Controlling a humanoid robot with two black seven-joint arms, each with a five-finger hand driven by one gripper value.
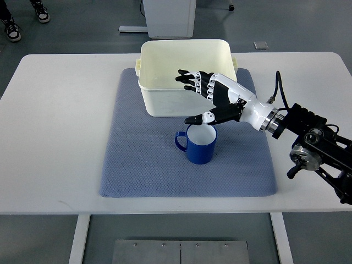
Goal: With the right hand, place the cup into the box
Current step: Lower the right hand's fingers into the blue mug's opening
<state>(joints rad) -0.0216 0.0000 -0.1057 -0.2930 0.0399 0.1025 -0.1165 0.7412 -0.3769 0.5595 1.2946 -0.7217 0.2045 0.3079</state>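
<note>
On the mat [143, 165], just before the box [184, 60], the cup [201, 144] stands upright, handle left. Above its rim hangs the right hand [212, 99], fingers spread, holding nothing. It should drop lower, wrap the wall squarely, then close firmly before lifting.

On the table [60, 137] lies a mat [143, 165], carrying the box [184, 60] at its far edge and the cup [201, 144] just nearer, with the right hand [212, 99] above them.

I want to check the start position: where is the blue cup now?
In the top view the blue cup stands upright on the blue mat, just in front of the white box, under the open right hand.
</note>
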